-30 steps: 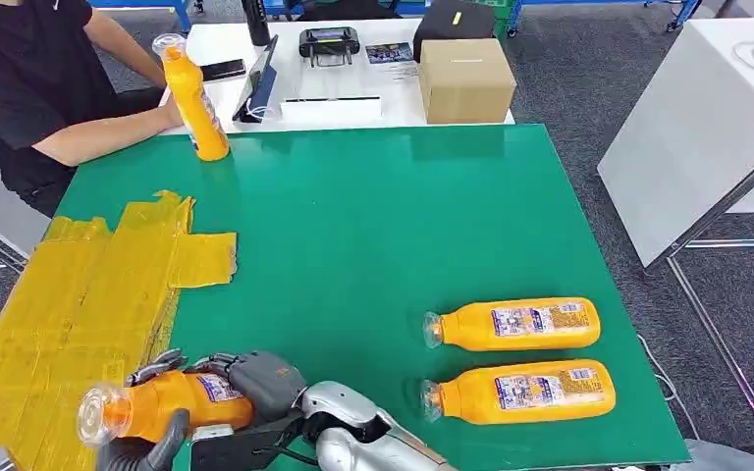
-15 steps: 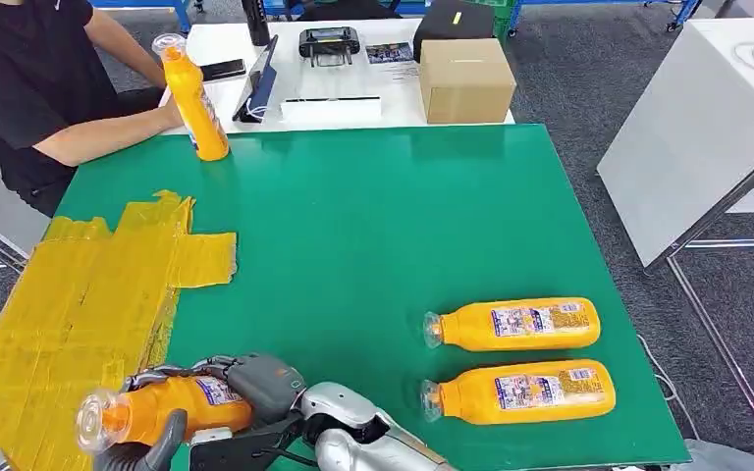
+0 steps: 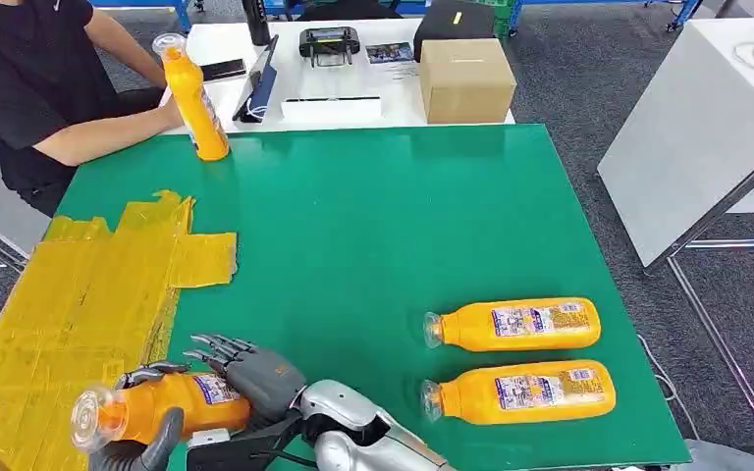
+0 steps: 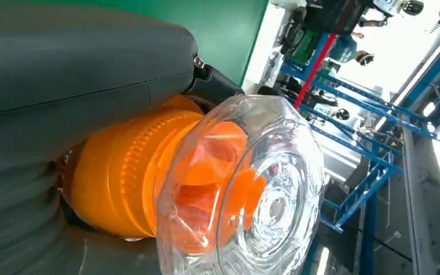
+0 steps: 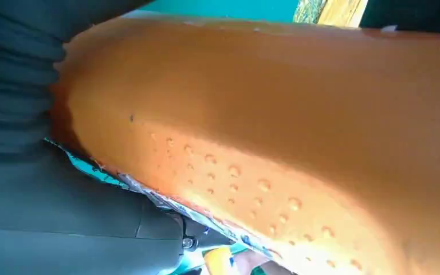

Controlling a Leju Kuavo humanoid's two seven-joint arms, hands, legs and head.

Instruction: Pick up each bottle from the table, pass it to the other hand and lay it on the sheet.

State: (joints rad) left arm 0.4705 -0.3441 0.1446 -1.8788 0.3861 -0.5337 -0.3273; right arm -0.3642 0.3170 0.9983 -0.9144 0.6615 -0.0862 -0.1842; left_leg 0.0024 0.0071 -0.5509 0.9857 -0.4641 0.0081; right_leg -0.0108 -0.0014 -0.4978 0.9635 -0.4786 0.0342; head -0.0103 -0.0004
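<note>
Green tabletop (image 3: 373, 226) before us, yellow sheet (image 3: 69, 304) along its left side. Bottle in transfer (image 3: 162, 407) hangs over near edge beside sheet. We judge it full, heavy, textured; grip mid-body. Left hand (image 3: 137, 453) clasps neck end. Right hand (image 3: 250, 373) fingers spread, letting go.

The green-topped counter (image 3: 373, 226) carried a crinkled yellow sheet (image 3: 79, 294) and two orange plastic bottles (image 3: 512, 325) (image 3: 518, 391) lying side by side.

Upper left: seated person (image 3: 20, 88). Top centre: white table (image 3: 353, 108) carrying cardboard box (image 3: 465, 80), black controller (image 3: 329, 43), phone (image 3: 222, 70).
</note>
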